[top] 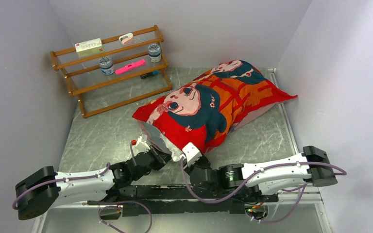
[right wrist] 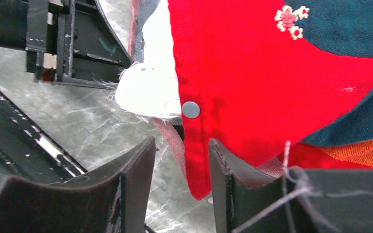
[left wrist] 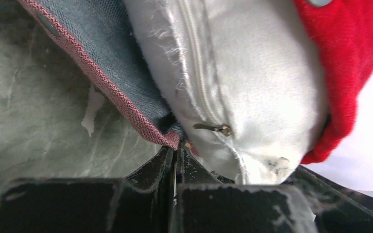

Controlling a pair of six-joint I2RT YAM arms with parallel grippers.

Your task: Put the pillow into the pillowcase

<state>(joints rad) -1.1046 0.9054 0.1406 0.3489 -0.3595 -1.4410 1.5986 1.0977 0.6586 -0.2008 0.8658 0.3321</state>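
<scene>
L gripper (left wrist: 176,149) shut on pillowcase (top: 209,104) hem; R gripper (right wrist: 182,167) part-open, red edge hanging btwn jaws; pillow (left wrist: 252,73) corner sticks out.

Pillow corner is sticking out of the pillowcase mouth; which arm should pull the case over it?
Right, probably. The right claw is open with the red upper edge of the pillowcase between its fingers, beside the bare corner of the pillow. The left claw is shut on the lower hem, anchoring the mouth.
</scene>
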